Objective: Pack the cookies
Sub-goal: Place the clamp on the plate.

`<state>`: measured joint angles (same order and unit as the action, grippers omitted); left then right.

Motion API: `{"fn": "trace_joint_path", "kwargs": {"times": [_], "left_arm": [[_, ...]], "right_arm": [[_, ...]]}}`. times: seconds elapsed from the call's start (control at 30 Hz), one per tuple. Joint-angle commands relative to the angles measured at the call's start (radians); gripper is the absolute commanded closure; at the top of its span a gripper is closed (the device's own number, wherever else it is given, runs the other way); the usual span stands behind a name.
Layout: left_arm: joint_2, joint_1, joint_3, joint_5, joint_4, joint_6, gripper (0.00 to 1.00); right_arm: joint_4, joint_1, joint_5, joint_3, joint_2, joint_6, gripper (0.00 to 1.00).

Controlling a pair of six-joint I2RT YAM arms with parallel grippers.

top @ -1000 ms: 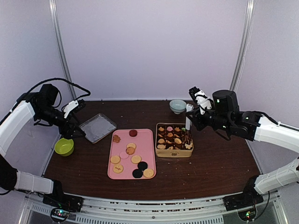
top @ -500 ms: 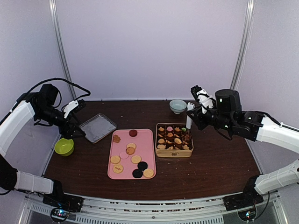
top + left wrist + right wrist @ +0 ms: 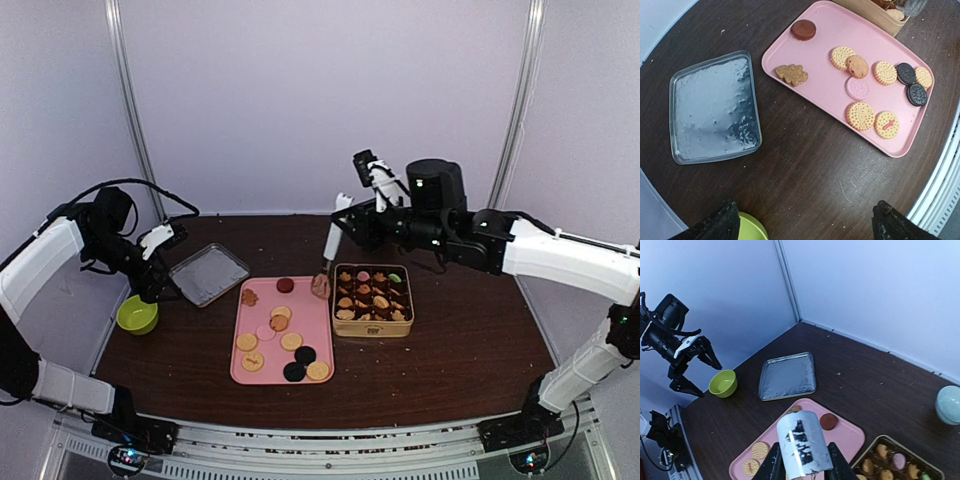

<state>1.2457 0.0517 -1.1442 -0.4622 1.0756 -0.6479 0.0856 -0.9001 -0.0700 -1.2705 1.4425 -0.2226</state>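
Note:
Several cookies [image 3: 291,341] lie loose on the pink tray [image 3: 318,325]; the left wrist view shows them as tan rounds [image 3: 860,115], two black ones, a pink one and a dark red one. More cookies [image 3: 364,290] fill the gold tin [image 3: 373,327]. My right gripper [image 3: 345,228] is shut on a spatula's white handle, held above the tray's right edge. A small brown thing [image 3: 320,287] shows just under the handle's lower end. My left gripper [image 3: 807,227] hangs open and holds nothing, over the green bowl left of the tray.
A silver lid [image 3: 208,273] lies left of the pink tray. A green bowl [image 3: 137,314] sits at the table's left edge, right below my left gripper. A pale blue bowl [image 3: 380,227] stands at the back behind the tin.
My right arm has swung left with the spatula, from over the tin's right side to the tray's right edge. The brown thing came along. The left arm shifted only slightly.

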Motion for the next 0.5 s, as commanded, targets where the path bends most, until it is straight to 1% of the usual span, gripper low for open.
{"fn": "trace_joint_path", "kwargs": {"times": [0.0, 0.1, 0.23, 0.33, 0.47], "left_arm": [[0.035, -0.01, 0.021, 0.052, -0.084, 0.01, 0.05], [0.078, -0.01, 0.028, 0.058, -0.129, 0.011, 0.06], [0.192, -0.008, 0.01, 0.067, -0.18, 0.025, 0.1], [0.269, -0.009, -0.013, 0.075, -0.224, 0.044, 0.11], [0.359, 0.0, -0.046, 0.111, -0.287, 0.068, 0.12]], "right_arm": [[0.054, -0.045, -0.057, -0.155, 0.165, -0.19, 0.83], [0.118, -0.05, -0.079, -0.247, 0.28, -0.274, 0.81], [0.212, -0.051, -0.095, -0.346, 0.414, -0.351, 0.82], [0.287, -0.05, -0.081, -0.42, 0.491, -0.382, 0.81], [0.319, -0.045, -0.091, -0.469, 0.564, -0.449, 0.78]]}}
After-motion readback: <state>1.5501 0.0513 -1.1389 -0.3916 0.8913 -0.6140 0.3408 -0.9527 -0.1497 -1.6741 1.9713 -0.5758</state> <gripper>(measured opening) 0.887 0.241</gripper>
